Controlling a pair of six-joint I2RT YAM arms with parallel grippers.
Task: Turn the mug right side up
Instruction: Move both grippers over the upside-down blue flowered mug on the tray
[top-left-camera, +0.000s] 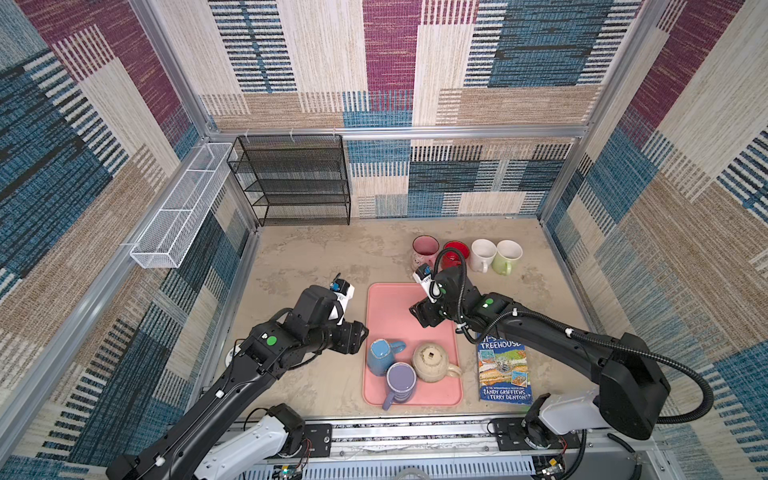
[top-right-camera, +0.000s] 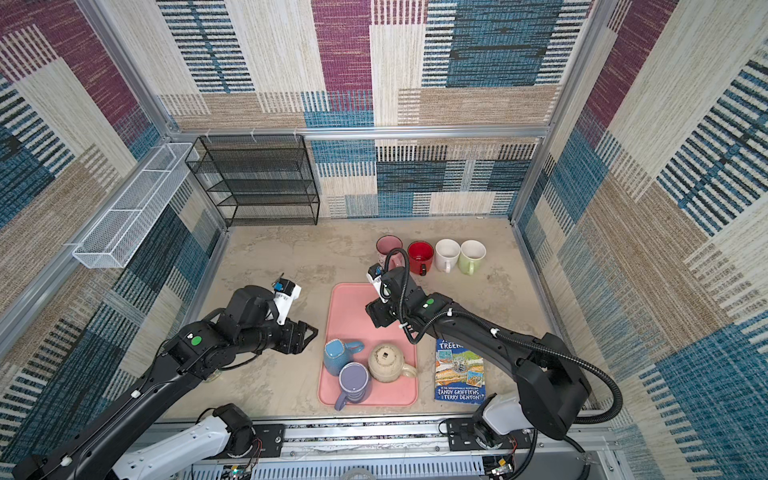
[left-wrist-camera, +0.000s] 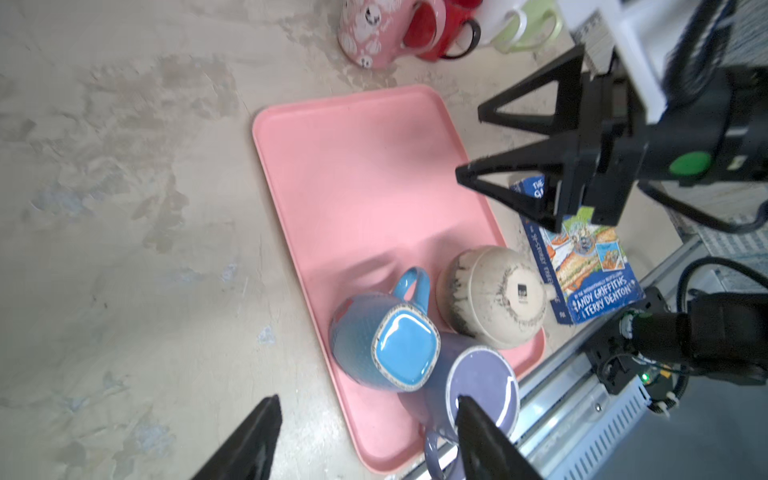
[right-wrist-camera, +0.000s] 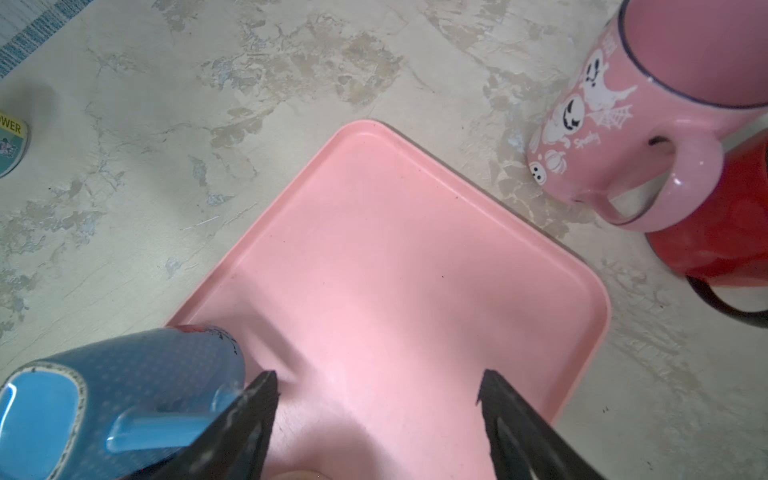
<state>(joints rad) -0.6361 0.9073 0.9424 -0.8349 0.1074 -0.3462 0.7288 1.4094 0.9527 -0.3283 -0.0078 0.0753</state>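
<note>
Three mugs stand upside down at the near end of the pink tray: a blue mug, a purple mug and a beige mug. My left gripper hovers just left of the blue mug, open and empty. My right gripper hangs open over the tray's bare middle, apart from the mugs; in the right wrist view the blue mug lies beside one finger.
Behind the tray stand upright a pink ghost mug, red mug, white mug and green mug. A book lies right of the tray. A black wire shelf and white basket are at the back left.
</note>
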